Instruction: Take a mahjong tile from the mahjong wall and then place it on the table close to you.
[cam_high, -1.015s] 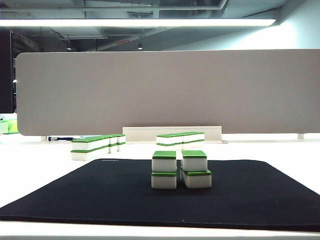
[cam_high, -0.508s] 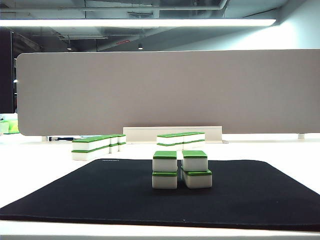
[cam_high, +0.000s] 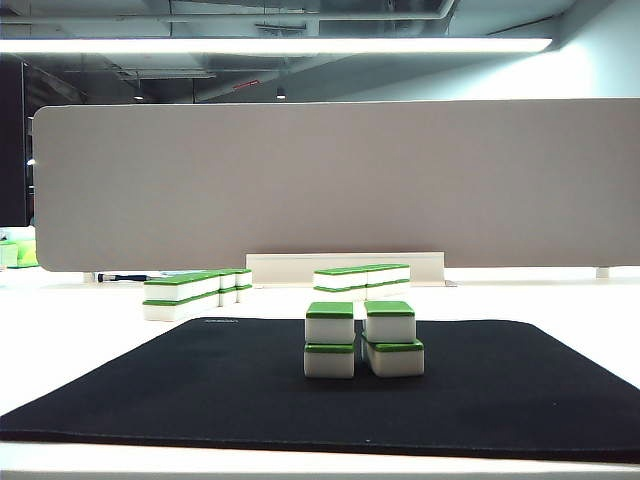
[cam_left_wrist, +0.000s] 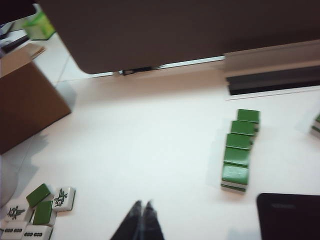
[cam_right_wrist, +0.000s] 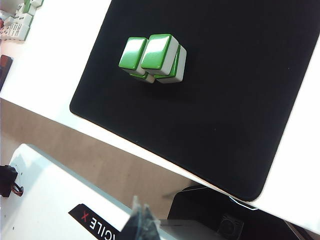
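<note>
The mahjong wall (cam_high: 362, 340) is a short block of white tiles with green tops, stacked two high, standing on the black mat (cam_high: 200, 390) on the white table (cam_high: 80, 340). The right wrist view shows the same wall (cam_right_wrist: 152, 59) on the mat (cam_right_wrist: 240, 100) from above. My right gripper (cam_right_wrist: 141, 207) is shut and empty, well back from the wall, off the table's near edge and over the robot's base. My left gripper (cam_left_wrist: 142, 205) is shut and empty above bare white table (cam_left_wrist: 150, 145), left of the mat's corner (cam_left_wrist: 290, 215). Neither gripper appears in the exterior view.
A second two-high tile row (cam_high: 195, 293) lies beyond the mat's left corner, also seen as tile row (cam_left_wrist: 240, 150). A third row (cam_high: 360, 278) stands before the beige divider (cam_high: 330, 180). Several loose tiles (cam_left_wrist: 45, 210) and a brown box (cam_left_wrist: 25, 105) are near my left gripper.
</note>
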